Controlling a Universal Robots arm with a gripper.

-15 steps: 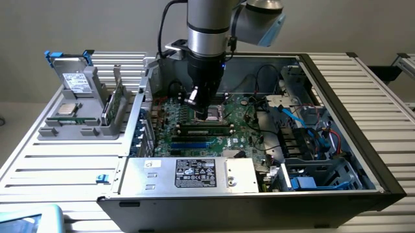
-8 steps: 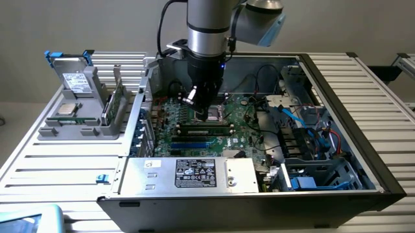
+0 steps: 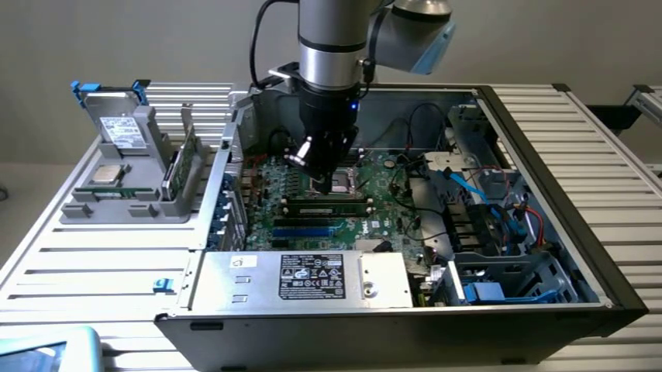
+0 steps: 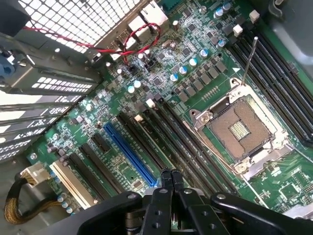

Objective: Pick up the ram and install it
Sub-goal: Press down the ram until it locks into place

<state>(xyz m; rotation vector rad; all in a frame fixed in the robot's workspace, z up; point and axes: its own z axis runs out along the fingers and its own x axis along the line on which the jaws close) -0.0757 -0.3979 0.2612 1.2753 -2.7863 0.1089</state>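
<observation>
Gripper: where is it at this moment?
In the exterior view the gripper hangs inside the open case, jaws shut, just above the black memory slots beside the processor socket.

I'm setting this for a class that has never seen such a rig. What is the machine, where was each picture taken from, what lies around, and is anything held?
The machine is a robot arm with a gripper at its end. The exterior view is taken by a camera standing off the arm and looks down into an open computer case on a slatted table. The wrist view comes from a camera on the arm, looking past the gripper at the motherboard and its empty socket. The gripper is shut and holds nothing that I can see. A ram lies along the slots right under it. Beside the case, a grey holder carries a drive and a processor.
</observation>
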